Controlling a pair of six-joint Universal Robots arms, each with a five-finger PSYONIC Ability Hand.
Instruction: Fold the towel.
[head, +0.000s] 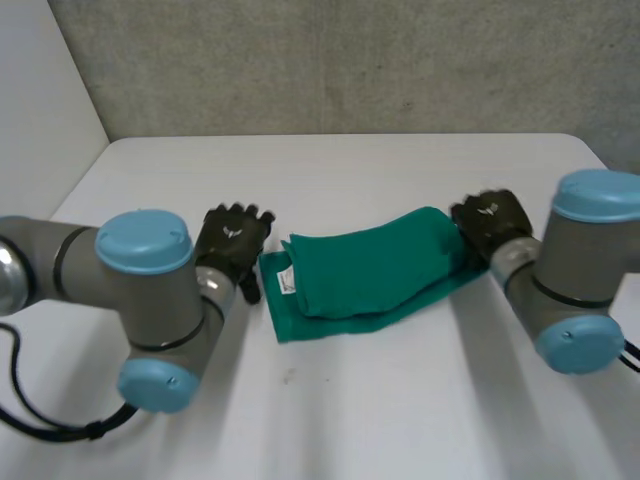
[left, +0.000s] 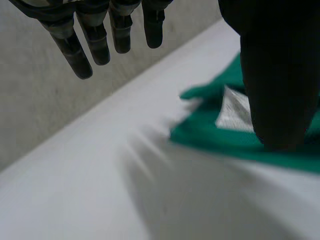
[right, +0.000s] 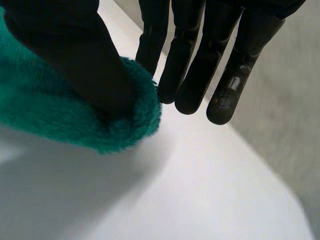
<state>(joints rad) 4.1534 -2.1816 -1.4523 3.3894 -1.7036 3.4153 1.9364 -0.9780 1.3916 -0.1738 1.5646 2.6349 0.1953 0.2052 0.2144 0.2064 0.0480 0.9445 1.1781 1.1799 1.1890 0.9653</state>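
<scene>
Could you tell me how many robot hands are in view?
2: black left hand, thumb near one end of the green terry towel; right hand pinching its opposite end.

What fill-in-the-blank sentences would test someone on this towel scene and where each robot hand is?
1. The towel lying on the white table is ___ in colour.
2. The left robot hand is at the towel end that carries a small white ___.
3. The right robot hand grips the towel's other end under its ___.

Missing words: green; label; thumb.
</scene>
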